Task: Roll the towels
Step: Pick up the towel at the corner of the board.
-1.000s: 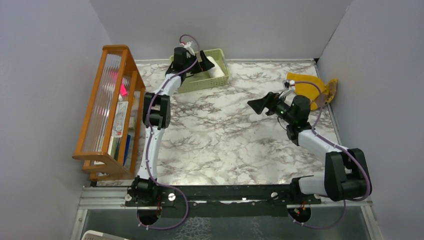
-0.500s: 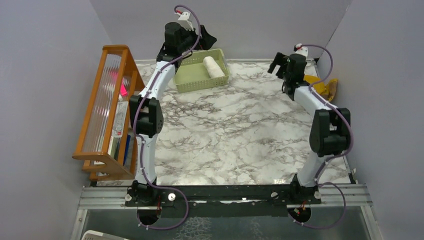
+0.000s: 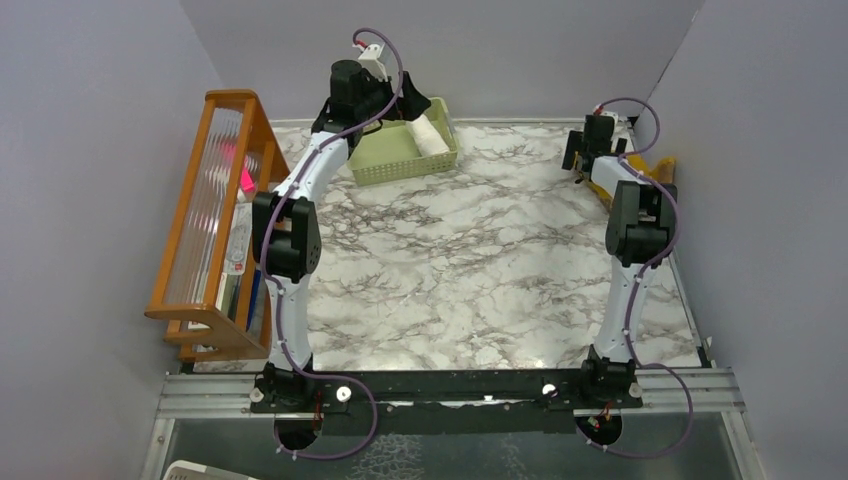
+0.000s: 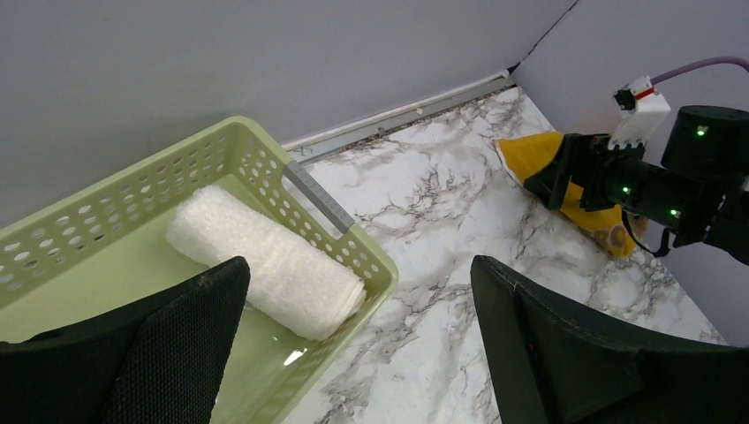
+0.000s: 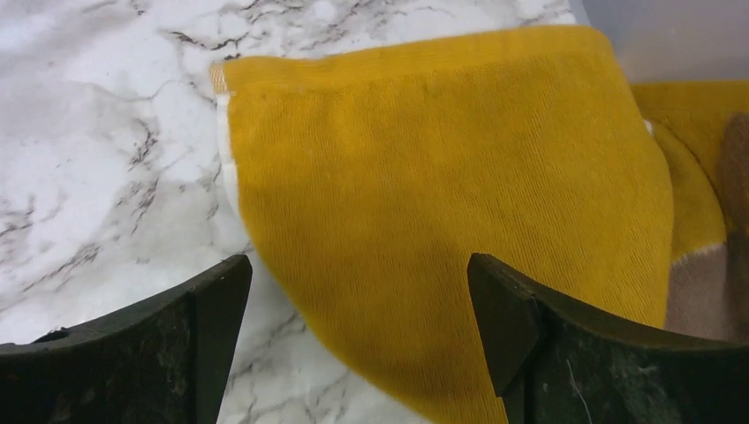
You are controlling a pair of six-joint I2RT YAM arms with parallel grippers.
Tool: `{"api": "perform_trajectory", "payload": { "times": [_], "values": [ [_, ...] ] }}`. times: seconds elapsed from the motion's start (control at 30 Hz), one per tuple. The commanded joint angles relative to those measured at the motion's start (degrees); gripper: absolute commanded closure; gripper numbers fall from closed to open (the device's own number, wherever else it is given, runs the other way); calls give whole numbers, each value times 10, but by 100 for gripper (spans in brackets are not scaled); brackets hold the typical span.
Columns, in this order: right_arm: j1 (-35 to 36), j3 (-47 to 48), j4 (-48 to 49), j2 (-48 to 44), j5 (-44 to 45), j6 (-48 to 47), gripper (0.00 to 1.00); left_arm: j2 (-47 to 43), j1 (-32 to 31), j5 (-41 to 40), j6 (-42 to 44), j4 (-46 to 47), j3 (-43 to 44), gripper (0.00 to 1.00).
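Pale green basket (image 3: 398, 170) sits at the far edge of the marble table (image 3: 450, 260) and is taken as the reference for this entry. Cream-white towel (image 4: 265, 261) is rolled into a short fat cylinder and lies on the basket floor, just beside the perforated side wall that carries a grey strip on its rim. Left gripper (image 4: 358, 265) hangs above the basket, clear of it. Its jaws are spread wide and hold nothing. In the left wrist view one finger is over the basket interior and the other is over bare marble past the basket's rim. Mustard-yellow towel (image 5: 442, 194) is well apart from the basket, off to its right in the far right corner of the table, close to the side wall. It is not rolled. It lies spread on the marble, with one corner and a pale hem edge pointing back toward the basket. A brownish part (image 5: 707, 291) shows on the side away from the basket. Right gripper (image 5: 358, 265) is low over this towel, on the towel's basket-facing side. Its jaws are wide apart and nothing is clamped between them. One finger is over marble and the other is over the yellow cloth. Whether the tips touch the cloth cannot be told. A wooden rack (image 3: 215, 200) stands left of the basket, along the table's left edge.
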Motion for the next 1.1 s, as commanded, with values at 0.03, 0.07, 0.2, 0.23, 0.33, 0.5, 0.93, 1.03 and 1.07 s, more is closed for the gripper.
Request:
{"api": "perform_trajectory", "payload": {
  "times": [0.03, 0.07, 0.2, 0.23, 0.33, 0.5, 0.93, 1.03, 1.07],
  "values": [
    [-17, 94, -21, 83, -42, -58, 12, -38, 4, 17, 8, 9, -13, 1],
    [-20, 112, -30, 98, -51, -58, 15, -39, 4, 16, 8, 10, -15, 1],
    [-31, 173, -75, 141, -101, -54, 21, -46, 11, 16, 16, 1, -21, 1],
    [-31, 180, -80, 144, -113, -56, 24, -49, 16, 14, 19, -1, -25, 1],
    [-32, 179, -80, 138, -151, -57, 46, -62, 40, 21, 12, -1, -38, 1],
    [-32, 211, -117, 147, -244, -55, 98, -110, 66, 24, 13, 5, -81, 1],
    [53, 34, -20, -160, -431, -14, 99, -196, 92, 36, -28, 31, -130, 1],
    [109, -8, 7, -262, -467, 12, 99, -220, 93, 35, -32, 32, -136, 1],
    [127, -20, 19, -291, -487, 26, 99, -229, 92, 33, -32, 34, -140, 1]
  ]
}}
